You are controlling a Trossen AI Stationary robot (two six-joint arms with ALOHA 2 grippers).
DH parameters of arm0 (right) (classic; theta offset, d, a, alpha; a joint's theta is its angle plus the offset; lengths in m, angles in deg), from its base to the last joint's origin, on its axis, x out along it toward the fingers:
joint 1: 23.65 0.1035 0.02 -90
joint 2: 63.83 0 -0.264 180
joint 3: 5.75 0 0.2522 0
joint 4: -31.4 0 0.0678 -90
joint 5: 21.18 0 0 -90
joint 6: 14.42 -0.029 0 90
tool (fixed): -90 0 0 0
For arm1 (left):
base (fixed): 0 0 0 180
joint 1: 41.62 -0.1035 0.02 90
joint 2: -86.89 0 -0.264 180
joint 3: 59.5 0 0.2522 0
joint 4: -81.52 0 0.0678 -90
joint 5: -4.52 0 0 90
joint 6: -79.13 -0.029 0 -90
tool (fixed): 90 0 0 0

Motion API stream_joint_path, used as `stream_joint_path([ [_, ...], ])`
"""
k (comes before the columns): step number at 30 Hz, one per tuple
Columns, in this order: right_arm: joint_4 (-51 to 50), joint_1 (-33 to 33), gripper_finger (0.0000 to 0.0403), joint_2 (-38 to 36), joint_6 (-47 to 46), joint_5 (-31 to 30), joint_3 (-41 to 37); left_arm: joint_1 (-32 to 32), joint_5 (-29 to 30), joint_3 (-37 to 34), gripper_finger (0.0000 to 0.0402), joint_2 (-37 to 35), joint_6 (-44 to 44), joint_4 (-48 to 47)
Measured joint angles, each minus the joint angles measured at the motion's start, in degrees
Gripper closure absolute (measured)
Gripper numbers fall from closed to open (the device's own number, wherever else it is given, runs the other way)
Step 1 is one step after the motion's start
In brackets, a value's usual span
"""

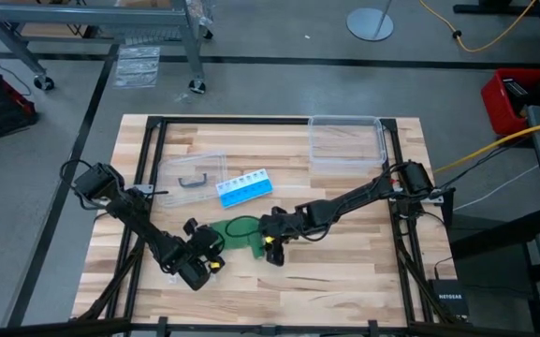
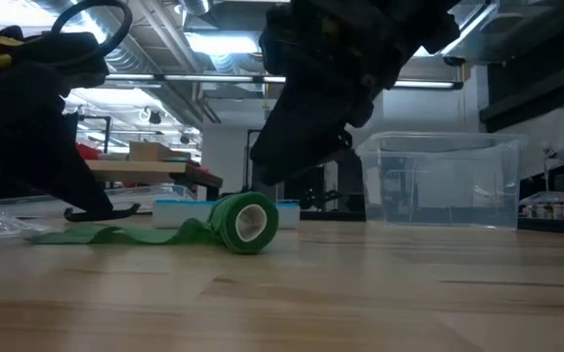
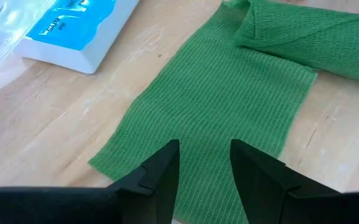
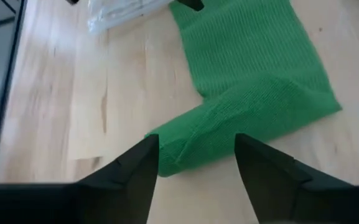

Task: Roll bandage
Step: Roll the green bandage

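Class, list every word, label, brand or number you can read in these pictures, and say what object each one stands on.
"NETGEAR": white letters on the small black network box beside the table's right edge, high view.
"SUN": partly readable dark letters on the blue and white plastic pill organizer, left wrist view; the rest of its lettering is too blurred to read.
Nothing is printed on the green fabric bandage or the clear plastic box.

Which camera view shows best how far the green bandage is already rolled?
The low view: the bandage shows its rolled end side-on, with the flat tail lying wavy on the table. The high view shows only a small green patch, the left wrist view mostly the flat tail, and the right wrist view the roll from above.
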Motion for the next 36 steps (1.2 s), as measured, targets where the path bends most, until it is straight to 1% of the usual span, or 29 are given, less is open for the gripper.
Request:
stream_joint_path([
  [8,-0.75,0.0,0.0173,0.0,-8.64,-0.26,0.0,-0.02,0.14,0.02,0.0265,-0.07,-1.24,0.02],
  [12,-1.03,-0.02,0.0173,0.46,-14.9,-2.05,0.0,-0.02,0.22,0.04,0.0265,-0.07,-1.24,0.07],
  [17,-1.77,-0.02,0.0173,1.71,-23.83,-1.63,-0.03,-0.02,0.25,0.09,0.0265,-0.09,-1.22,0.06],
  [20,-1.72,-0.02,0.0173,2.4,-27.35,-1.47,-0.04,-0.02,0.46,0.11,0.0265,-0.11,-1.49,0.09],
  [23,-0.54,-0.02,0.0173,2.89,-29.39,-0.56,-0.05,-0.02,0.52,0.11,0.0265,-0.11,-3.01,0.08],
  [29,5.24,-0.02,0.0173,4.15,-30.26,1.52,-0.04,-0.02,0.71,0.11,0.0265,-0.11,-3.6,0.21],
  [36,5.08,-0.03,0.0173,7.95,-31.49,4.32,2.3,-0.02,0.74,0.11,0.0265,-0.11,-3.23,0.47],
])
